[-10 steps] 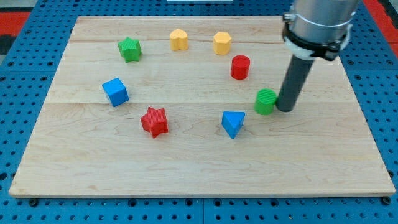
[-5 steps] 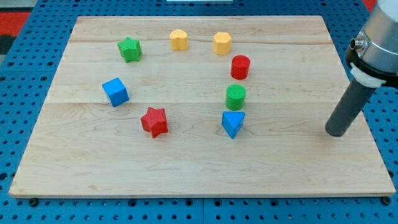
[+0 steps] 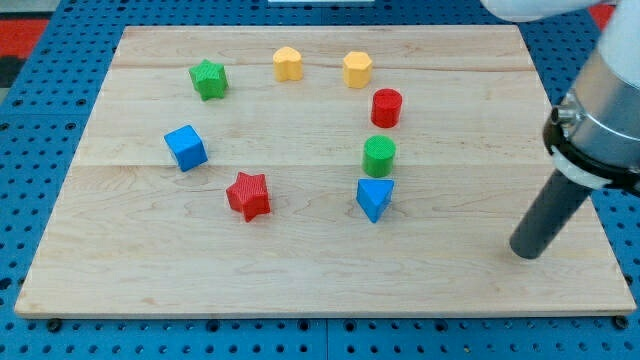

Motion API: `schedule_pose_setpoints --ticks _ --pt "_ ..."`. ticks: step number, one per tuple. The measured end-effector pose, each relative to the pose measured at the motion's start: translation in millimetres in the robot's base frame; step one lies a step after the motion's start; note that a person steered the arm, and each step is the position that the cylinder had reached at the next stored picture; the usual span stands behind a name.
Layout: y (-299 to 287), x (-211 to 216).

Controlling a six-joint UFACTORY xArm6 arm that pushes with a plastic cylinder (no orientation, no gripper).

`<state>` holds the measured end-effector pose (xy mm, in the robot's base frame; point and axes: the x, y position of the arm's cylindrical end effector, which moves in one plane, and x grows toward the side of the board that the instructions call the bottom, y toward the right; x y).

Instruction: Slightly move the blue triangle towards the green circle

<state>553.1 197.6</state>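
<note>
You have no fingers, only my tip (image 3: pixel 526 254); nudge the light, rigid blue triangle (image 3: pixel 375 198) from its lower edge toward the green circle (image 3: pixel 379 156).

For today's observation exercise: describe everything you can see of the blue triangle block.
The blue triangle is a small, solid blue wedge-shaped block with a matte, plastic-like look. It sits flat on the pale wooden board, just below the green circle with a narrow gap between them. Nothing touches it; my tip stands well off to the view's right.
</note>
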Motion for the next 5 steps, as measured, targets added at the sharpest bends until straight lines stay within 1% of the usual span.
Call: schedule_pose_setpoints --ticks 1,2,3,4,5 --pt "-36 3" --pt "-78 -5" --pt "-85 -38" --pt "-111 -42" --pt "-129 -32"
